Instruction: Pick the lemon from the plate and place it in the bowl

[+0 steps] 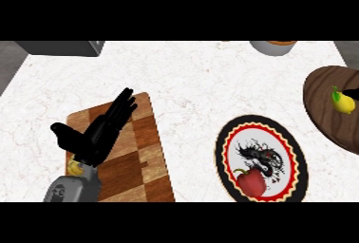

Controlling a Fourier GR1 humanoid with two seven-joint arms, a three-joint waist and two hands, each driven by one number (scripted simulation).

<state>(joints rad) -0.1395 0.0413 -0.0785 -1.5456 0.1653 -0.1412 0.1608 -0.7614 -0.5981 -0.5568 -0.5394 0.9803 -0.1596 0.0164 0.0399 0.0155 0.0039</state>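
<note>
A yellow lemon [344,103] lies inside a dark wooden round dish [326,118] at the right edge, which is cut off by the frame. A round plate [261,162] with a black rim, red scalloped band and dark drawing lies lower right of centre. A red bell pepper [252,183] rests on its near part. My left hand [95,135] is open at the left, fingers straight and pointing up-right over a wooden cutting board [144,156]. It is far from the lemon. A black fingertip of the right hand shows at the right edge, by the lemon.
A small yellow thing [73,167] peeks out beside my left wrist on the board. A grey round container [273,47] stands at the top edge. A dark grey appliance [63,47] sits at the top left. White marble counter [203,85] lies between board and plate.
</note>
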